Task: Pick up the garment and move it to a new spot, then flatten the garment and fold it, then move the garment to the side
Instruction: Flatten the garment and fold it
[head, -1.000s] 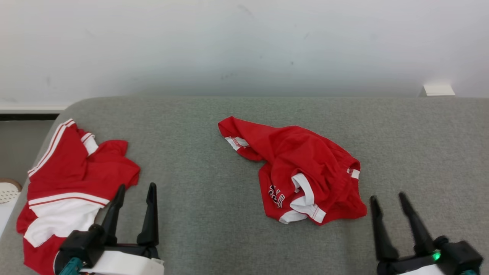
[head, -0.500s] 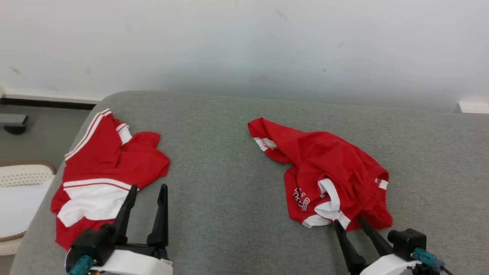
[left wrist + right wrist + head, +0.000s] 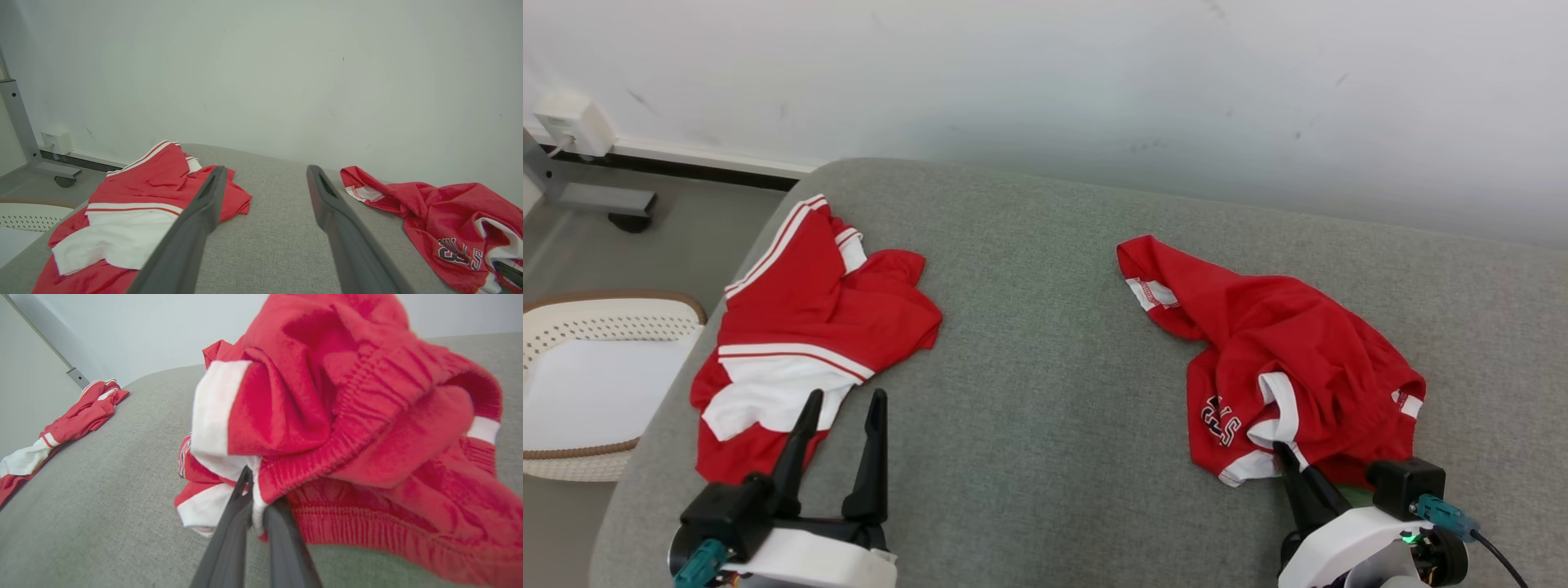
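The garment (image 3: 1298,359) is a crumpled pair of red shorts with white trim and dark lettering, lying on the right of the grey cushioned surface (image 3: 1029,392). My right gripper (image 3: 1282,449) is at its near edge, shut on a fold of white trim and red cloth. The right wrist view shows both fingers pinched together on that fold, at my right gripper (image 3: 251,477), with the garment (image 3: 347,396) bunched above. My left gripper (image 3: 845,400) stands open over the surface, apart from the garment (image 3: 449,220). The left wrist view confirms my left gripper (image 3: 266,171) holds nothing.
A second red and white garment (image 3: 809,327) lies at the surface's left end, just beyond my left fingers. A white perforated basket (image 3: 572,306) stands on the floor left of the surface. A pale wall (image 3: 1045,82) runs behind. Bare grey surface lies between the two garments.
The head camera has turned, shifting the whole picture right. My right gripper moved in to the garment's near edge and shut on its trim. The left gripper stays open.
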